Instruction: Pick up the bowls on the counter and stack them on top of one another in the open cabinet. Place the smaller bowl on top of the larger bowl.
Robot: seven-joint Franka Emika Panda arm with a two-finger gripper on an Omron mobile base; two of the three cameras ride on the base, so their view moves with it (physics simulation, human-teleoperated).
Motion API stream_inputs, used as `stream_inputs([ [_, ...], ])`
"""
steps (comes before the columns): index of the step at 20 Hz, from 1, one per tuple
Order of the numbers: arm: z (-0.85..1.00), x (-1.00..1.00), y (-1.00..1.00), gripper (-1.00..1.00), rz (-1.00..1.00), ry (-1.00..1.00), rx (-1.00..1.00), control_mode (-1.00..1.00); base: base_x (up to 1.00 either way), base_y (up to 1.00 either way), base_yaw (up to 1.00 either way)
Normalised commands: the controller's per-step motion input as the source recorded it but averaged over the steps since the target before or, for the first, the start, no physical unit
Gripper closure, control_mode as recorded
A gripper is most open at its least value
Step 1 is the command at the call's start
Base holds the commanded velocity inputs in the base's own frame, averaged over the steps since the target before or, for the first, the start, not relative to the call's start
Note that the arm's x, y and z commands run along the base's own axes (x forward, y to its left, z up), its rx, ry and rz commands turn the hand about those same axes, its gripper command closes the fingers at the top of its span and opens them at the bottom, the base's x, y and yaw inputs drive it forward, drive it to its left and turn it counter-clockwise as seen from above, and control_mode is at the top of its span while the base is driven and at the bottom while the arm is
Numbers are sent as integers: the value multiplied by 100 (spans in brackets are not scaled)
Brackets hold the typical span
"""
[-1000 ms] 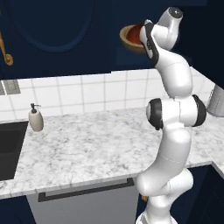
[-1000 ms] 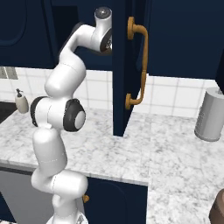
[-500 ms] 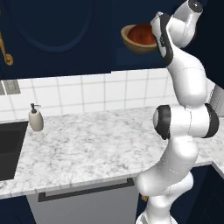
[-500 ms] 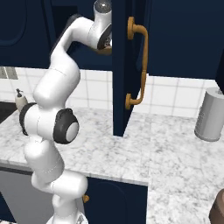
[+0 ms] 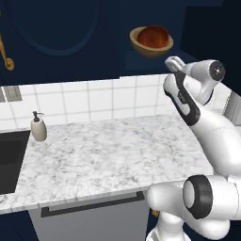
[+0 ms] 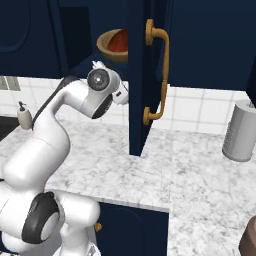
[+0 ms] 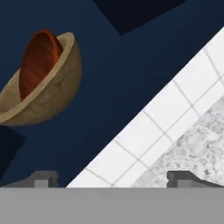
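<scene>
Marbled counter [image 5: 108,153] runs beneath the open cabinet [image 5: 155,28], where the smaller bowl [image 5: 153,36] sits nested inside the larger bowl [image 5: 150,48] on the shelf, while the gripper [image 7: 113,177], fingers spread wide and holding nothing, hangs in front of the shelf.

The left base view looks forward and down from behind the arm's left side, over the counter [image 5: 108,150] toward the tiled wall [image 5: 89,101] and the open cabinet [image 5: 155,28] above. The right base view faces the same counter [image 6: 200,175] from the arm's right, with the cabinet door [image 6: 142,75] edge-on. Both share the stacked bowls [image 5: 151,41], the soap bottle [image 5: 38,127] and the worktop. The hand view sits close in front of the cabinet, rolled, so the bowls [image 7: 41,78] appear tilted.
</scene>
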Motion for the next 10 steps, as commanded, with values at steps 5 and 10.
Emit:
stream_inputs([
  [5, -100, -100, 73, -100, 1, -4, -20, -100, 0, 0, 0],
  [10, -15, -10, -9, -100, -2, 9, 7, -100, 0, 0, 0],
])
